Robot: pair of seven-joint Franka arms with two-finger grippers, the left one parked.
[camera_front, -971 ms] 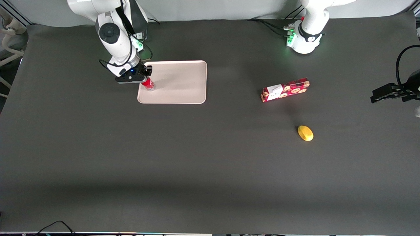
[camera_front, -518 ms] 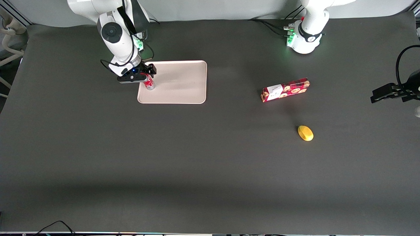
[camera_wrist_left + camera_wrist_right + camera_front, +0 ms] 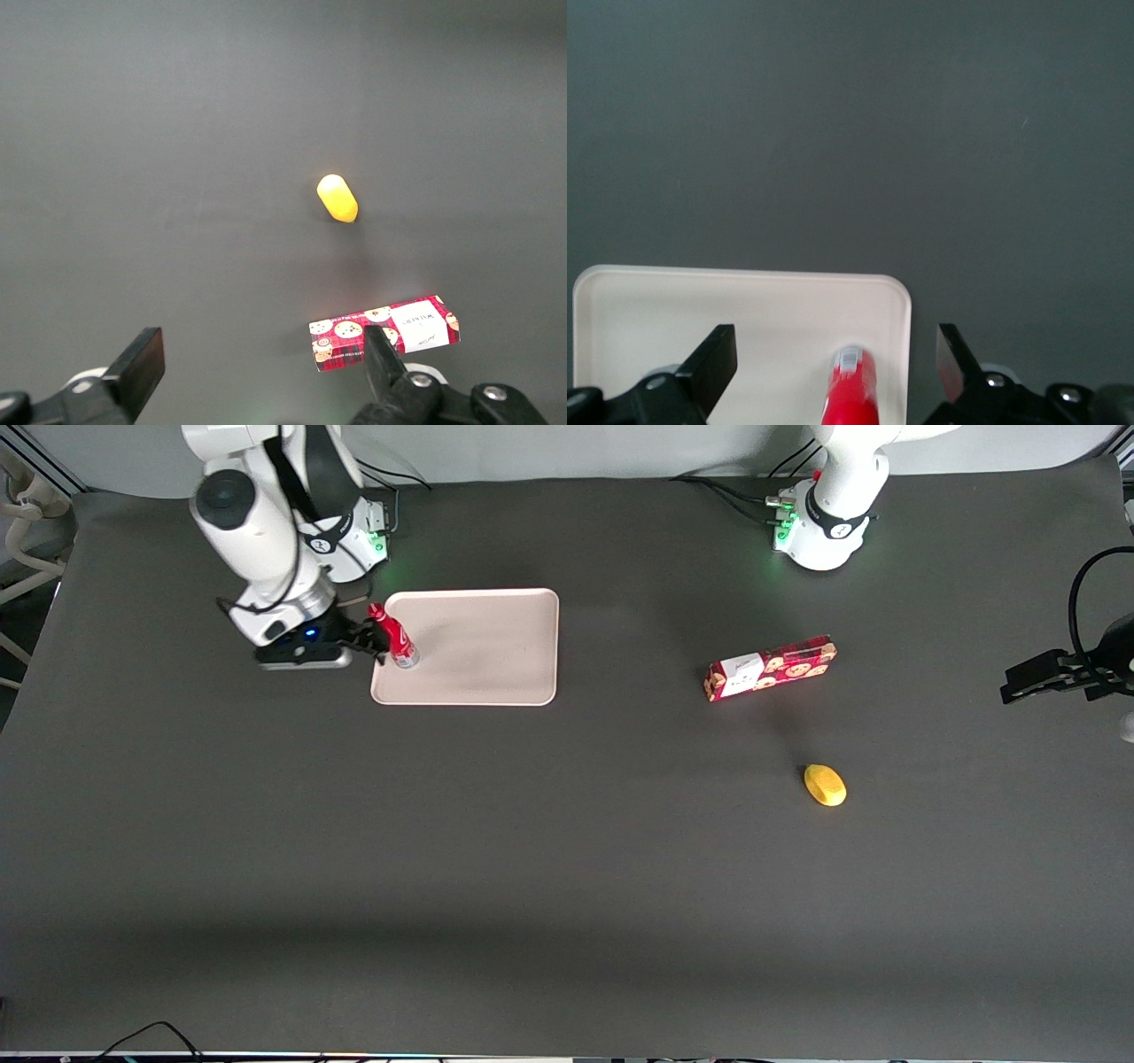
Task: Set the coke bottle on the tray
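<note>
The coke bottle (image 3: 394, 638), slim and red with a red cap, stands on the pale beige-pink tray (image 3: 496, 646), close to the tray's edge toward the working arm's end. My right gripper (image 3: 370, 638) is open and sits just off that edge, beside the bottle and apart from it. In the right wrist view the fingers of the gripper (image 3: 834, 347) are spread wide. The coke bottle (image 3: 852, 390) stands free between and ahead of them on the tray (image 3: 700, 310), near its rounded corner.
A red cookie box (image 3: 771, 667) lies toward the parked arm's end of the table. A small yellow object (image 3: 825, 785) lies nearer the front camera than the box. Both show in the left wrist view: the cookie box (image 3: 385, 330) and the yellow object (image 3: 337, 197).
The gripper has opened, let go of the bottle and drawn back off the tray toward the working arm's end. The bottle stays standing where it was set.
</note>
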